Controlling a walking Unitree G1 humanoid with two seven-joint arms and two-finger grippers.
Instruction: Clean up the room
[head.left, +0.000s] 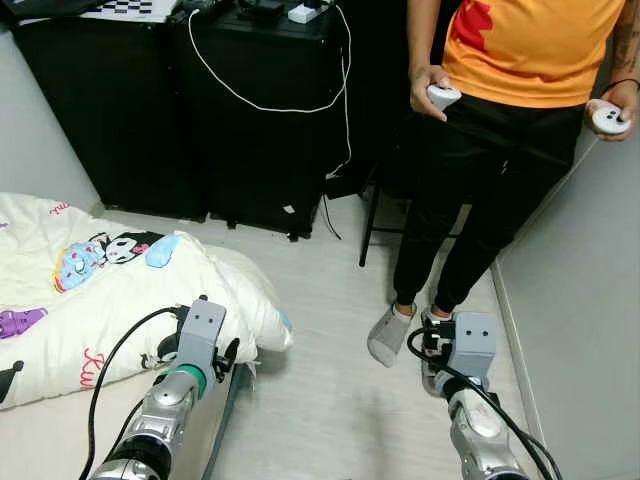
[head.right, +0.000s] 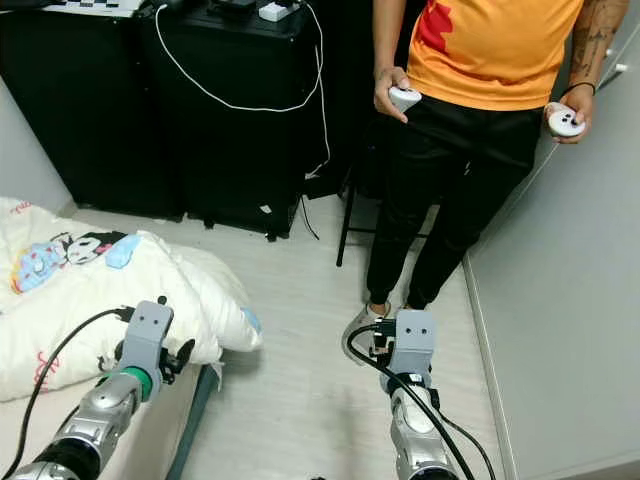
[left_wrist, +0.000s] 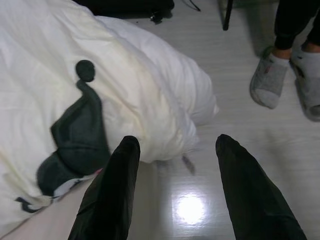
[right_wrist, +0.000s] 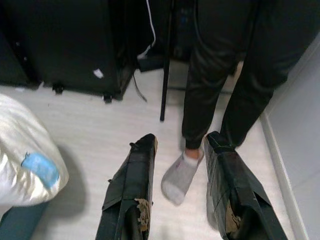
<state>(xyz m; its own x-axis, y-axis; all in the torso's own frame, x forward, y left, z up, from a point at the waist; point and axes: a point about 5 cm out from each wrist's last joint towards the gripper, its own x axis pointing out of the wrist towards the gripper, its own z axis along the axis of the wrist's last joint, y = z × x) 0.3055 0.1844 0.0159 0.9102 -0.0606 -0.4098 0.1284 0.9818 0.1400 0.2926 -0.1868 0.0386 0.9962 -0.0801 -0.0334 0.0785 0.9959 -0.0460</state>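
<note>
both grippers held low, fingers apart, empty
left gripper beside quilt; its pink lettering is unreadable; right gripper faces person, head cropped.

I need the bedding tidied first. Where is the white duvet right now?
The white duvet lies heaped on the robot's left, its edge hanging over the side of the bed just ahead of the open left gripper.

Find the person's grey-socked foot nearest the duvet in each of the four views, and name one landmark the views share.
Left eye view: grey-socked foot, lower centre-right.
Right eye view: mostly behind the right gripper's wrist, lower centre.
Left wrist view, upper right.
Right wrist view, between the open fingers.
Shared landmark: white duvet.
</note>
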